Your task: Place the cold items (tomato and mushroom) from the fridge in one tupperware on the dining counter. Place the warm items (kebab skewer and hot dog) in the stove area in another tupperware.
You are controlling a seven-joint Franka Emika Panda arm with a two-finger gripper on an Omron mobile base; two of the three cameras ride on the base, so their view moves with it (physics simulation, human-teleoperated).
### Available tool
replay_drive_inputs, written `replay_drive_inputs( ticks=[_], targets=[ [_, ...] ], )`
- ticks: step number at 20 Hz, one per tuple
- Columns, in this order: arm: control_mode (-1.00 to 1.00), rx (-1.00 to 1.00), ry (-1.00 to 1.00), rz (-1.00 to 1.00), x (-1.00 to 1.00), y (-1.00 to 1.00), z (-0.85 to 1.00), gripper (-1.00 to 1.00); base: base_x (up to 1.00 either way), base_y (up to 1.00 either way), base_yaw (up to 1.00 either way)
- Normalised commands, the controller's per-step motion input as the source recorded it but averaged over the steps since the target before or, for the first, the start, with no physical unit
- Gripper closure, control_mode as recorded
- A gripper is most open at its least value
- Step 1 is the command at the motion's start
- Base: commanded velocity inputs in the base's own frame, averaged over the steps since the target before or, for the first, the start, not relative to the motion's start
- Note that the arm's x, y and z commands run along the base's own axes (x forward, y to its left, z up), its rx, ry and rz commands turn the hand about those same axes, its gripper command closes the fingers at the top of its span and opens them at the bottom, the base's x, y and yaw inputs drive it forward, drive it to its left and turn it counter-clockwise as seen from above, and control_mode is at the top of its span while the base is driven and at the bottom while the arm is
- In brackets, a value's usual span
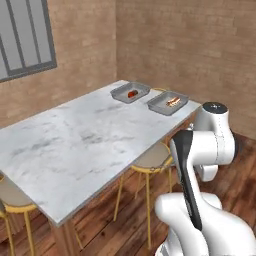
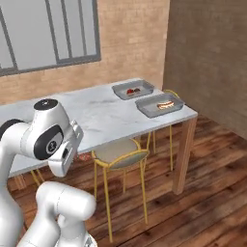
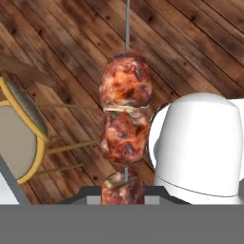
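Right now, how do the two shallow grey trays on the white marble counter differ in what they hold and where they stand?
The farther shallow grey tray holds a small red tomato and a darker lump beside it; the nearer shallow grey tray holds a tan hot dog. The farther tray stands deeper on the white marble counter; the nearer one stands by the counter's corner. Both are alike in shape.

brick walls [image 1: 85, 45], barred window [image 2: 48, 34], wooden plank floor [image 2: 202, 193], yellow-framed stools [image 2: 120, 154].

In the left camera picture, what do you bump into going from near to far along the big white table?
Bare marble of the dining counter → tray with the hot dog → tray with the tomato, then the brick wall.
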Motion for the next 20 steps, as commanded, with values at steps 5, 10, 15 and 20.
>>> replay_drive_inputs(
  ticks=[5,10,15,20],
  targets=[
    [1.0,0.0,0.0,0.0,0.0,0.0,0.0,1.0,-0.07,-1.0,0.5],
    [1.0,0.0,0.0,0.0,0.0,0.0,0.0,1.0,-0.04,-1.0,0.47],
    [1.0,0.0,0.0,0.0,0.0,0.0,0.0,1.0,0.01,-1.0,0.48],
    [1.0,0.0,0.0,0.0,0.0,0.0,0.0,1.0,0.2,-1.0,0.38]
  ],
)
